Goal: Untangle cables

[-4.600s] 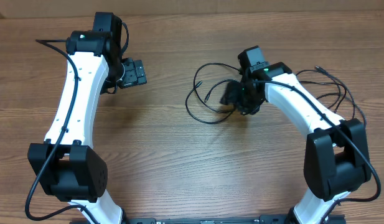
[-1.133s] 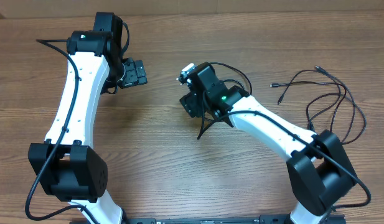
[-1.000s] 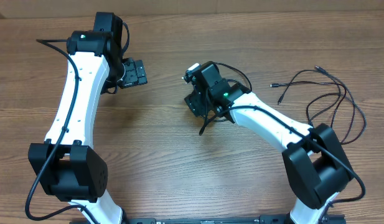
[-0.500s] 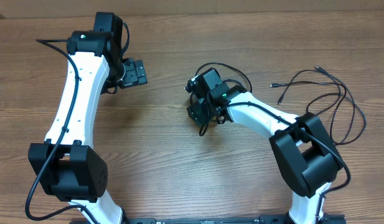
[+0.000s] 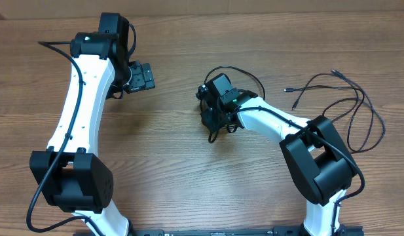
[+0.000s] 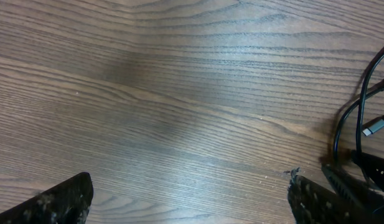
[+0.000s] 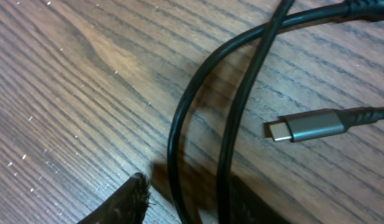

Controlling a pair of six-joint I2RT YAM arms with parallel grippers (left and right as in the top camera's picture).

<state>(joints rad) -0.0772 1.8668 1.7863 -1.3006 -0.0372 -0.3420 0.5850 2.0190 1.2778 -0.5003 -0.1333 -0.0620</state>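
Wood-grain counter (image 5: 188,177), matte brown, carrying two white-and-black arms. Left gripper (image 5: 143,76) stands with jaws fully apart over bare wood, holding nothing. Right gripper (image 5: 212,119) is down on the centre bundle of the cables (image 7: 172,149); whether it has clamped a strand cannot be told. A second loose group lies well apart, toward the right edge. Cords are thin, round and smooth black, in springy crossed loops; one ends in a flat grey metal plug (image 7: 304,127). Advised: pinch a single strand, not both crossing ones, then draw it away low and slowly
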